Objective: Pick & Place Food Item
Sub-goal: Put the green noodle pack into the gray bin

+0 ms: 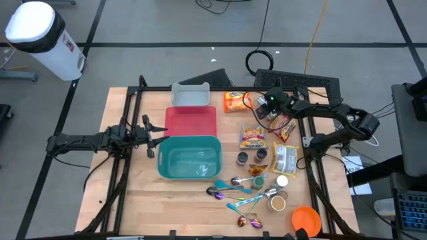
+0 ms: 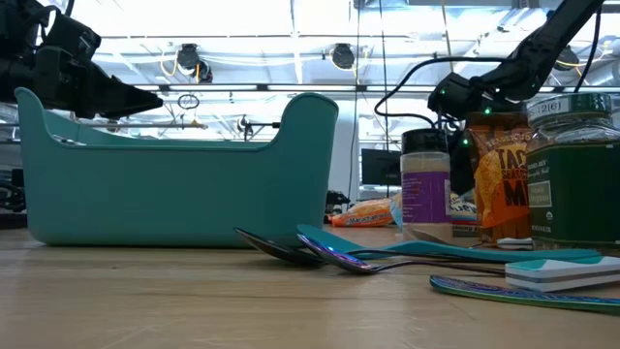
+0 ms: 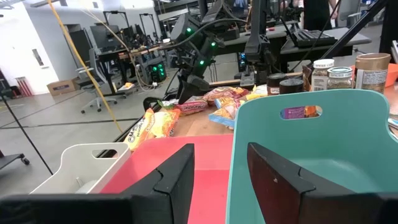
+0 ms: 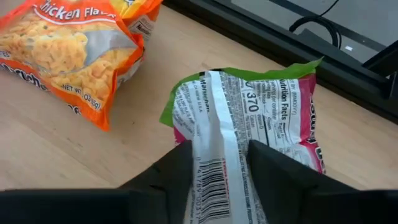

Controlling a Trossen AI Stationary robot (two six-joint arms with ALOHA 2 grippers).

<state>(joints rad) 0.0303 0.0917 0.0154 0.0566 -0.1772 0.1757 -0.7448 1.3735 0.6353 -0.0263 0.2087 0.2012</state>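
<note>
Beside the teal bin (image 1: 189,160), the left tool (image 1: 148,135) hovers with its 2 fingers apart, gripping nothing. Well to its right, the right tool (image 4: 219,163) pinches the pink-and-green food packet (image 4: 249,118), orange noodle bag (image 4: 68,56) just beside.

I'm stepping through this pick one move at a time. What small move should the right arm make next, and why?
Probably lift straight up a little. The right gripper has its fingers on either side of the pink-and-green noodle packet, which lies on the wooden table; raising it would confirm the grip.
</note>
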